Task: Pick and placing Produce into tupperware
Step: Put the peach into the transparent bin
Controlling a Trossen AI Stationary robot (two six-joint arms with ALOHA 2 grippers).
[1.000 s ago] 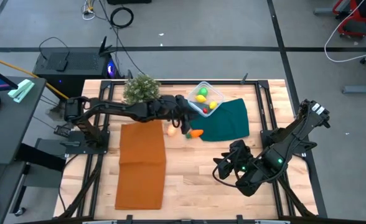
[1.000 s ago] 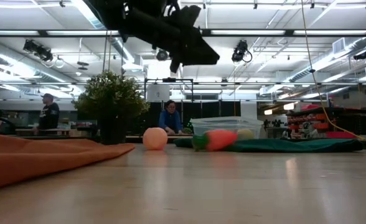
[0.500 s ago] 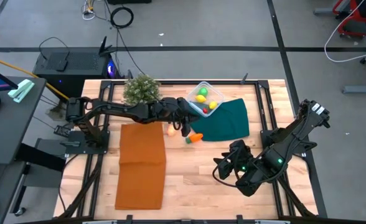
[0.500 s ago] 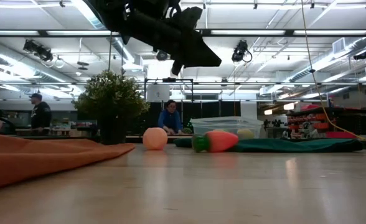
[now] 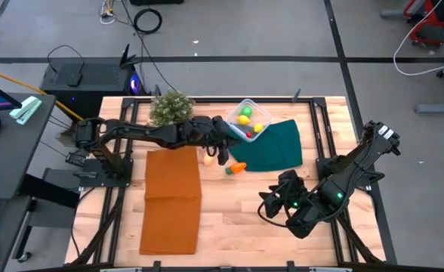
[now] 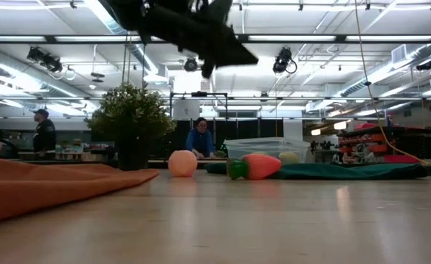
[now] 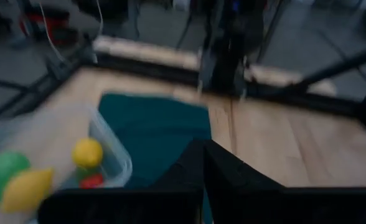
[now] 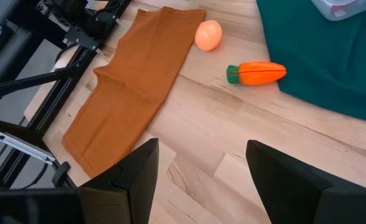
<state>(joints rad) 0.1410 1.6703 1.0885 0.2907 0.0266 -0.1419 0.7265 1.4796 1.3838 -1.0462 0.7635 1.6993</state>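
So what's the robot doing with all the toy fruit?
It is sorting toy food into the clear tupperware, which holds two yellow lemons, a green ball and a tiny red strawberry. The carrot and the peach ball lie on the wooden table, not boxed yet. The left gripper hangs shut and empty above them, near the box. The right gripper waits open at the table's near side.
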